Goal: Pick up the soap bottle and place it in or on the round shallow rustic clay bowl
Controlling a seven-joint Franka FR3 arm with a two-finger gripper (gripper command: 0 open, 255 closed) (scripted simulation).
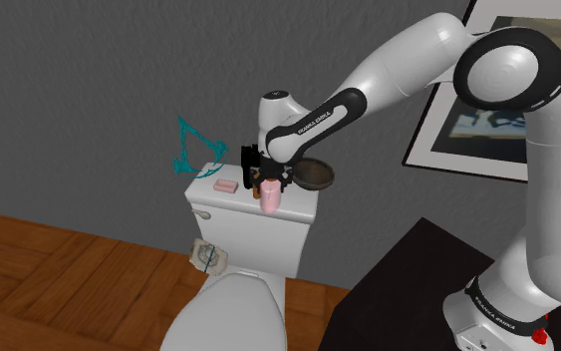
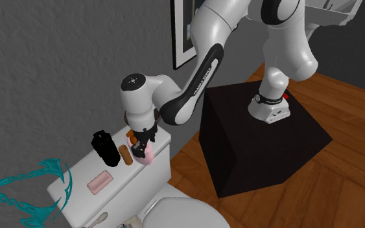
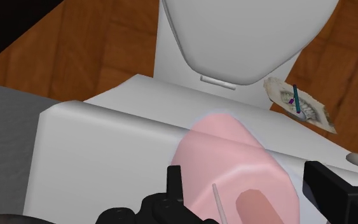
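The fingers [image 3: 174,184] pinch the pink bottle [image 1: 270,198] at the tank's [image 1: 230,204] near edge. Best to lift it straight up, keep it upright, then carry it to the shoulder view's right, to the bowl [image 1: 318,175] just beside.

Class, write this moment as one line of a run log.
stage: pickup | gripper at pink soap bottle on toilet tank | dark brown bowl on tank beside it | bottle not yet in bowl

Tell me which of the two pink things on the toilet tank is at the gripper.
The rounded pink bottle, right at the gripper. The flat pink bar lies apart from it, toward the shoulder view's left.
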